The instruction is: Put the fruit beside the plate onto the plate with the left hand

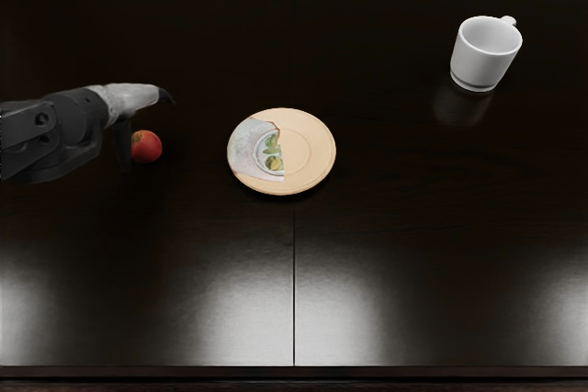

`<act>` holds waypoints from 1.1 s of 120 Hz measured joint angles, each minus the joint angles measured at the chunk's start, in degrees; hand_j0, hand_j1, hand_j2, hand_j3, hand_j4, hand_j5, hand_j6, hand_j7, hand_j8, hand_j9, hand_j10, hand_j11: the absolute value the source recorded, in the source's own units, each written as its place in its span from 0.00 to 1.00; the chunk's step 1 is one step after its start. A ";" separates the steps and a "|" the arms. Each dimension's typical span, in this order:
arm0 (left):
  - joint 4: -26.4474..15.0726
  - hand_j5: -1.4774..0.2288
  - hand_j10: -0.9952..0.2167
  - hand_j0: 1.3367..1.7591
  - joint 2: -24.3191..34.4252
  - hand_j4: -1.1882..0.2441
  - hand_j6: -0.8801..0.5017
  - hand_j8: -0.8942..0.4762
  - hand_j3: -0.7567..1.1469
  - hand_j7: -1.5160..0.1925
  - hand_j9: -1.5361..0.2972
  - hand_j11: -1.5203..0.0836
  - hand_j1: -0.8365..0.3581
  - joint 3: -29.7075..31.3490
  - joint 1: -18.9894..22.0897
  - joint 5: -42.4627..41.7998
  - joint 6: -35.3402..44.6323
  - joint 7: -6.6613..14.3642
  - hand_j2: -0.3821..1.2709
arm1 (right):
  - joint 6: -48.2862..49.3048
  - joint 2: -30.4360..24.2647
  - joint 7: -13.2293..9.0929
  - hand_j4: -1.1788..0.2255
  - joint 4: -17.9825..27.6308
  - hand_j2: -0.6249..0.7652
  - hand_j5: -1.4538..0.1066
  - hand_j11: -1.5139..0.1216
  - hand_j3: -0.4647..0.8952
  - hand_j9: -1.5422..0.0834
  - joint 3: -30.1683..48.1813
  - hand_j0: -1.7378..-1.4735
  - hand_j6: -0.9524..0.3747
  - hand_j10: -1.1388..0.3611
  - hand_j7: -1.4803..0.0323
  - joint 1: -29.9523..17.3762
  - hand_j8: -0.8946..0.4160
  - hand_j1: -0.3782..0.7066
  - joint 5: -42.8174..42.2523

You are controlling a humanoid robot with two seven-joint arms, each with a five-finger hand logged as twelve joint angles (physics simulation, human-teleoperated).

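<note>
On the left side of the dark glossy table point(395, 254), a small round red fruit point(145, 146), an apple by the look of it, sits on the bare surface, well short of the round tan plate point(312, 149) that lies near the middle. There is a clear strip of dark tabletop between the two, so the fruit is beside the plate, not on it.

The left hand point(129, 104), pale grey on a dark forearm that reaches in from the left edge, hovers just above and to the left of the fruit. From where I stand the hand looks loosely open: one slim fingertip points off to the right, another digit hangs down close by the fruit's left side, and nothing is held. Whether that lower digit touches the fruit I cannot make out against the dark.

A white ceramic cup point(485, 50) stands far off at the back right, out of the way. The right arm does not show at all.

So, by my reckoning, the job is barely begun: the hand has reached the fruit, but the grasp, the lift, the carry across to the right and the setting down on the plate are all left to do
</note>
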 joint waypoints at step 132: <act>13.91 0.59 0.52 0.76 -10.37 0.57 0.37 0.38 0.40 0.61 0.58 0.65 0.63 10.94 -0.37 -0.71 10.13 0.00 0.28 | -0.05 0.00 0.00 0.84 0.00 0.45 0.93 0.93 0.34 0.95 0.06 0.30 0.72 0.76 0.98 -0.09 0.68 0.03 0.04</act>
